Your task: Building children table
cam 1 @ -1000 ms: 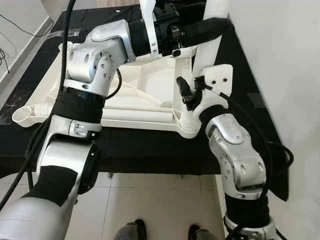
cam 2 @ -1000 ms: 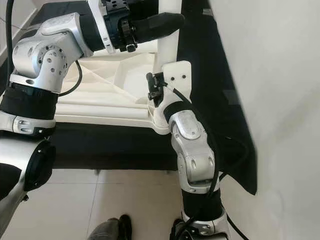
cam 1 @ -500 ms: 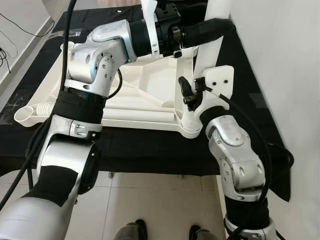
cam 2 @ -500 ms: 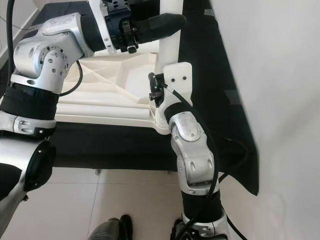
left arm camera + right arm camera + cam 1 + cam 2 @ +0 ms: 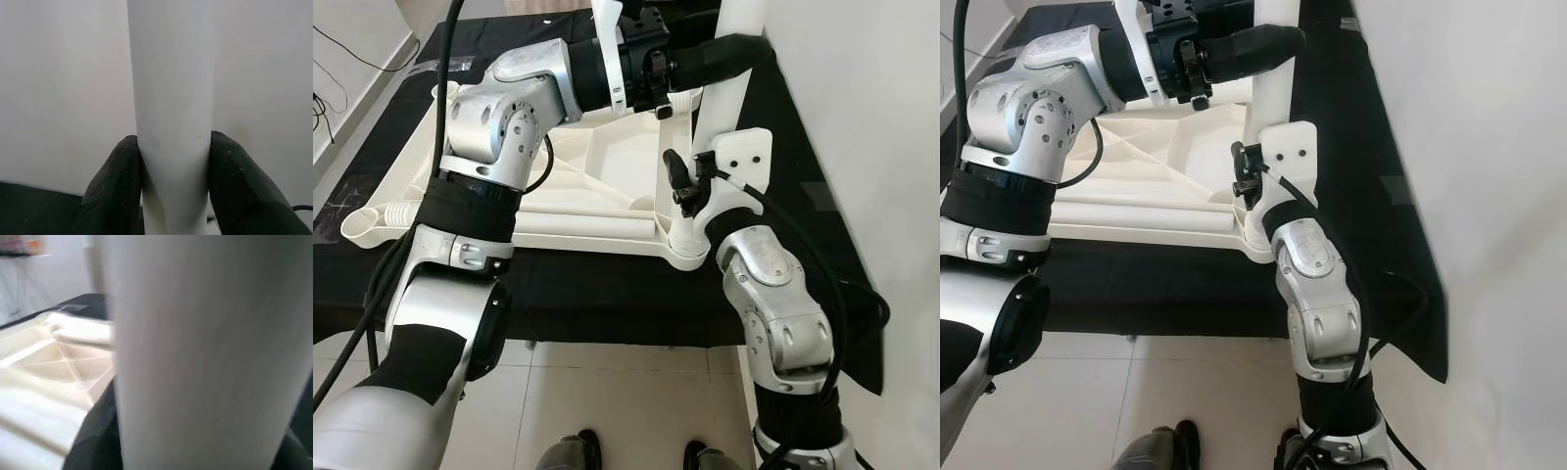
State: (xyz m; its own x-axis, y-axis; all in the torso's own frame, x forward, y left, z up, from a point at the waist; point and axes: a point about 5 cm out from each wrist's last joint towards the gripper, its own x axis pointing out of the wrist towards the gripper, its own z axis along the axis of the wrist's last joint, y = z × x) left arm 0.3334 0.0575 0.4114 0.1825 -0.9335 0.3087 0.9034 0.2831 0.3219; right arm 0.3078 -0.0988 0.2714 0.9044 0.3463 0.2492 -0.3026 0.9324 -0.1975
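1 white plastic table top (image 5: pixel 597 186) lies upside down on 1 black cloth (image 5: pixel 607 289). 1 white table leg (image 5: pixel 720 93) stands upright in its corner socket, with 2 grippers on it: the left gripper (image 5: pixel 173 196) clamped around it higher up, the right gripper (image 5: pixel 705 211) lower, near the socket. 1 threaded socket (image 5: pixel 372 220) lies far from both grippers. 2 shoes (image 5: pixel 636 455) stand on the floor.

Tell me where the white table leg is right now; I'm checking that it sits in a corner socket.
The white table leg stands upright in the near right corner of the upturned tabletop, beside the wall; the left gripper clamps it high, the right gripper low.
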